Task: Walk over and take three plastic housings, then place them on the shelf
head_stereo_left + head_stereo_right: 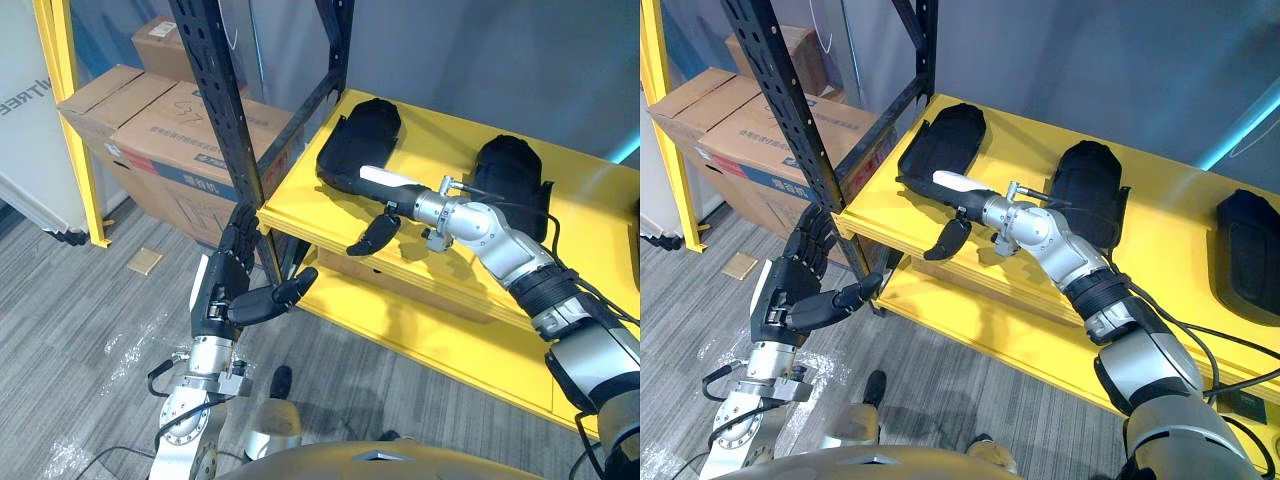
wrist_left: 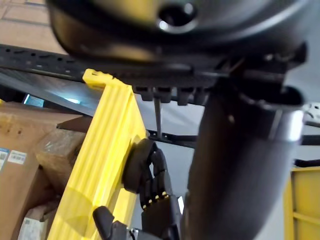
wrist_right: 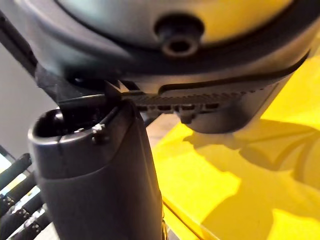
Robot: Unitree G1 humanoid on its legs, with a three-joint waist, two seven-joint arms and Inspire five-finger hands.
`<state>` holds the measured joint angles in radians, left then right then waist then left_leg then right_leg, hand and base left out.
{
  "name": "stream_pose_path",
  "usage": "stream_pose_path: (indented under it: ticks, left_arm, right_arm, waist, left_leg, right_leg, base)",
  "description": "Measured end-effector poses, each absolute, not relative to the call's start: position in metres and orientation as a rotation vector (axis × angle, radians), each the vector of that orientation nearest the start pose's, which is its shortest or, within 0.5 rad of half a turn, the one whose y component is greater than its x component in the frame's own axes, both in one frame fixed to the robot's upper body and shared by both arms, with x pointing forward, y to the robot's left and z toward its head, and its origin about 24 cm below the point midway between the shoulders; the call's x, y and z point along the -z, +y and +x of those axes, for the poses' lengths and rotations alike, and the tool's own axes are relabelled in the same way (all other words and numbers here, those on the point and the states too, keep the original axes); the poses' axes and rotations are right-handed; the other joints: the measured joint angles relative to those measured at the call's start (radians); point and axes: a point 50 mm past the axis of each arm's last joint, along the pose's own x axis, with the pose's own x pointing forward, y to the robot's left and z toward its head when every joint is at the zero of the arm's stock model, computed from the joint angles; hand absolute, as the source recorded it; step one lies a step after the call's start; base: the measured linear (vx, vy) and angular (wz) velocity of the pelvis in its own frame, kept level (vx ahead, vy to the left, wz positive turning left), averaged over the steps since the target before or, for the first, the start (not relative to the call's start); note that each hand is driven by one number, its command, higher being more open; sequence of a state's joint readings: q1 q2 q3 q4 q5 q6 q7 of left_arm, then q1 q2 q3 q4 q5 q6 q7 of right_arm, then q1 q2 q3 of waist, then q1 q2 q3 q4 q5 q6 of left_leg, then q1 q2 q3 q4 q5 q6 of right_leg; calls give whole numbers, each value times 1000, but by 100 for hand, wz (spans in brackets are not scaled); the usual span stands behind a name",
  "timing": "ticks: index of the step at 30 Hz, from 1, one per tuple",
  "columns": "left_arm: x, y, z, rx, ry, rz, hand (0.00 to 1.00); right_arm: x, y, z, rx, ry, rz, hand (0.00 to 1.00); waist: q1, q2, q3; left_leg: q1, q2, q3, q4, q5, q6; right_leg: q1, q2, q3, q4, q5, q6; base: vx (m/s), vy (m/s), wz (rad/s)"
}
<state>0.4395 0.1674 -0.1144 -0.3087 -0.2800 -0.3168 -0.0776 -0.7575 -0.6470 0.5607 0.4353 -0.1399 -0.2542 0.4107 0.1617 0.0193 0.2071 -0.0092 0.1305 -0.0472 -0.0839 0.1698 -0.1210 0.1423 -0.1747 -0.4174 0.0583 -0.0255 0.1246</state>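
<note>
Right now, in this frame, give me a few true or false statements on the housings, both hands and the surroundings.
1. Three black plastic housings lie on the yellow shelf: leftmost housing, middle housing, rightmost housing. True.
2. The right hand is at the rightmost housing. False: it is at the near edge of the leftmost housing.
3. The left hand carries a housing. False: it holds nothing, its fingers relaxed, low beside the black upright.
4. Cardboard boxes stand to the left of the shelf. True.
5. The middle housing is stacked on the leftmost one. False: they lie apart, with bare yellow between them.
</note>
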Motion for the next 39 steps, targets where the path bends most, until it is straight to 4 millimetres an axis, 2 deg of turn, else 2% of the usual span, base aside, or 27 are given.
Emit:
stream_pose_path:
  ticks: [8,12,16,19,21,24,27,30,34,37,39]
  left_arm:
    - [-56,166,164,86,-184,-143,100]
    - [-55,165,164,93,-182,-147,100]
    - [-55,163,164,98,-182,-149,100]
    - [-55,160,164,114,-180,-155,100]
    - [-55,158,164,130,-181,-157,100]
    - [-55,158,165,134,-184,-148,100]
    - [-56,157,165,128,-186,-140,100]
    - [-56,156,165,121,-185,-146,100]
    - [-55,150,166,130,-181,-147,100]
    - [-55,148,166,121,-179,-134,100]
    - [-54,146,165,121,-176,-139,100]
  right_arm:
    - [-140,-145,348,-780,-224,-1078,100]
    - [-138,-147,345,-788,-231,-957,100]
    - [-144,-147,343,-805,-252,-827,100]
    - [-152,-140,334,-798,-331,-658,100]
    - [-160,-128,326,-802,-418,-558,100]
    - [-171,-114,316,-754,-530,-459,100]
    - [-178,-111,310,-676,-595,-384,100]
    - [-181,-111,306,-646,-612,-401,100]
    - [-176,-106,306,-630,-595,-532,100]
    - [-175,-105,306,-592,-600,-541,100]
    - [-177,-115,302,-481,-620,-529,100]
  waist:
    - [-2,5,-1]
    - [-1,8,-2]
    - [-2,12,-4]
    - [-2,16,-6]
    - [-7,19,-8]
    - [-18,22,-10]
    - [-30,22,-10]
    - [-38,24,-13]
    - [-46,25,-18]
    - [-51,25,-18]
    - [-50,23,-23]
  left_leg:
    - [1,1,7,0,0,0]
    - [1,1,7,0,1,1]
    - [1,1,8,0,1,1]
    - [1,1,9,0,0,1]
    - [1,2,12,0,0,0]
    - [1,2,14,0,0,0]
    - [1,3,17,0,0,0]
    - [1,4,25,0,0,1]
    - [0,8,40,0,0,1]
    - [0,11,45,0,-1,0]
    - [-1,14,57,0,-2,0]
  right_leg:
    - [-4,-2,9,12,-1,-1]
    - [-4,-3,9,12,-1,-1]
    - [-5,-2,10,12,-1,0]
    - [-6,-2,11,12,0,0]
    - [-15,-2,16,13,-1,0]
    - [-17,-3,20,13,-1,-1]
    - [-20,-3,24,14,-1,-1]
    - [-21,-3,34,16,0,-1]
    - [-36,-2,46,21,0,-1]
    - [-39,1,53,20,0,-1]
    - [-50,3,65,20,1,-1]
  base:
    - [-2,-5,-2]
    - [0,0,0]
    - [0,0,0]
    - [0,0,0]
    - [-22,-15,-7]
    - [-11,-13,-3]
    - [-7,-4,-2]
    - [-13,-12,-8]
    - [-24,-12,-8]
    - [-5,-16,-8]
    - [-10,-16,-12]
